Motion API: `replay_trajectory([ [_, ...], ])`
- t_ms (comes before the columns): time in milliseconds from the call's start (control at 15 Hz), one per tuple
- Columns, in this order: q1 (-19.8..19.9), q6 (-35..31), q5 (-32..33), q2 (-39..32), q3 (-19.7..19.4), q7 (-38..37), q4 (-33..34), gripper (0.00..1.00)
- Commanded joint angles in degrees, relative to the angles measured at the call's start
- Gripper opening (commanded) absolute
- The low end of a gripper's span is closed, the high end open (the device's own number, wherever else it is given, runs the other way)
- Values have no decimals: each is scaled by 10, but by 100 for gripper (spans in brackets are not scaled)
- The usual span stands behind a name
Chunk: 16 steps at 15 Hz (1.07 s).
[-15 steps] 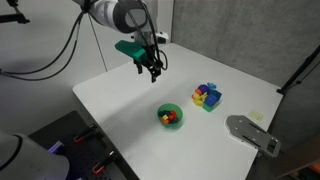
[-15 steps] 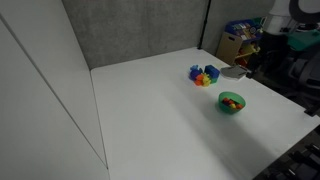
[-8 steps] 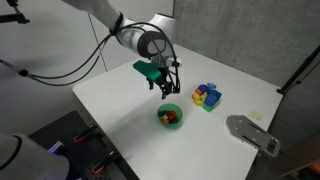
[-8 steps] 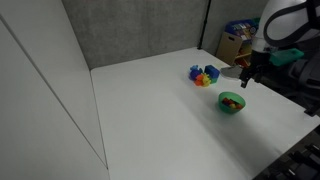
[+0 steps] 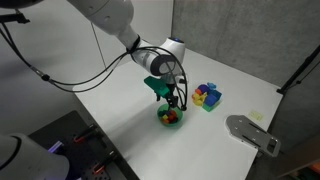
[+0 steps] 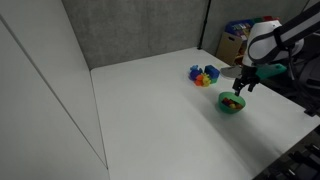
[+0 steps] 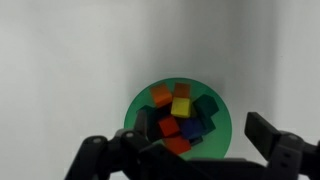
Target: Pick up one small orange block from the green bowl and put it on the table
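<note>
The green bowl sits on the white table and holds several small blocks: orange ones, a yellow one, dark green and blue ones. My gripper is open and empty, directly above the bowl, with one finger on each side of it. In both exterior views the gripper hangs just over the bowl, close to its rim. The fingertips do not touch any block.
A cluster of multicoloured blocks stands just beyond the bowl. A grey metal plate lies at the table's corner. The white table stretches away on the other side of the bowl.
My gripper has moved mostly down, and a little across, until it hangs right over the bowl. The bowl and blocks have not moved.
</note>
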State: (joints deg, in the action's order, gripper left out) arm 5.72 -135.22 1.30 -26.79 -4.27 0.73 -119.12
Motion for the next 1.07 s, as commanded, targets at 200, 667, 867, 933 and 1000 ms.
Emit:
replay_trajectory([
  [200,10,-23,-5,-90,-5,0,65,100],
  [667,8,-24,0,-133,-10,0,86,100],
  [867,8,-23,1,-142,-11,0,88,100],
  [933,8,-24,1,-144,-11,0,88,100],
  [1000,8,-25,2,-147,-12,0,88,100],
])
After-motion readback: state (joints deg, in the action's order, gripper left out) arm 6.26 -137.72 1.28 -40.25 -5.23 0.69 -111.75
